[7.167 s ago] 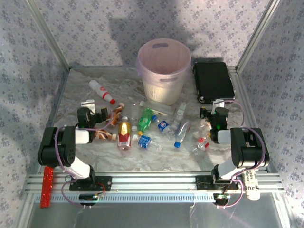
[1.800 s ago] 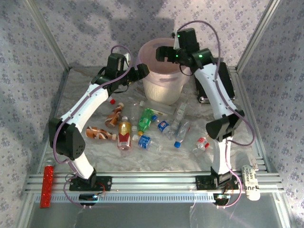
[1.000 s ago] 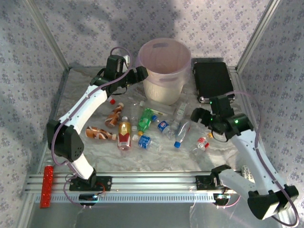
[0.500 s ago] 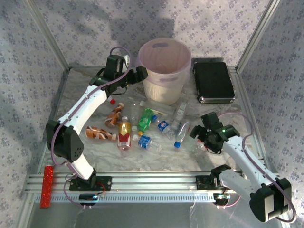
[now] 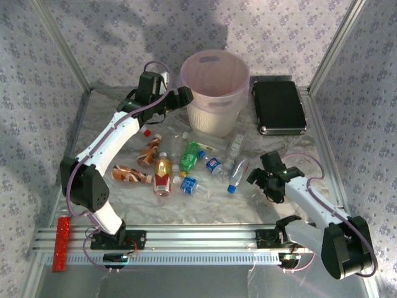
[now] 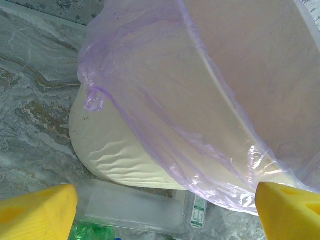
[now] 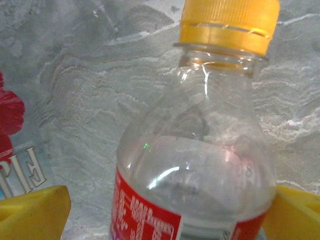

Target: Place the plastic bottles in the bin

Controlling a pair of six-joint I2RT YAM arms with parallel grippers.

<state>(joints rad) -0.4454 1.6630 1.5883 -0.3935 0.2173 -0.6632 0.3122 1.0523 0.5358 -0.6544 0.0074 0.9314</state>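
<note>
The pale pink bin [image 5: 214, 90], lined with a purple bag, stands at the back centre. My left gripper [image 5: 181, 97] hovers open against its left side; in the left wrist view the bin wall [image 6: 210, 100] rises ahead and nothing sits between the yellow fingertips [image 6: 35, 210]. Several bottles lie in front of the bin: amber [image 5: 162, 171], green [image 5: 190, 156], blue-labelled [image 5: 214, 166]. My right gripper [image 5: 265, 180] is low at the right front, open astride a clear red-labelled bottle [image 7: 200, 170] with an orange cap [image 7: 229, 22]. The right finger touches it; the left finger stands apart.
A flat black case [image 5: 279, 105] lies right of the bin. A clear flat plastic box [image 6: 130, 205] rests against the bin's foot. A red bar [image 5: 61, 243] sits on the front rail at the left. Metal frame posts rise at both back corners.
The right arm swung from above the bin down to the right front and dropped around the clear red-labelled bottle. The left arm has come up beside the bin.
</note>
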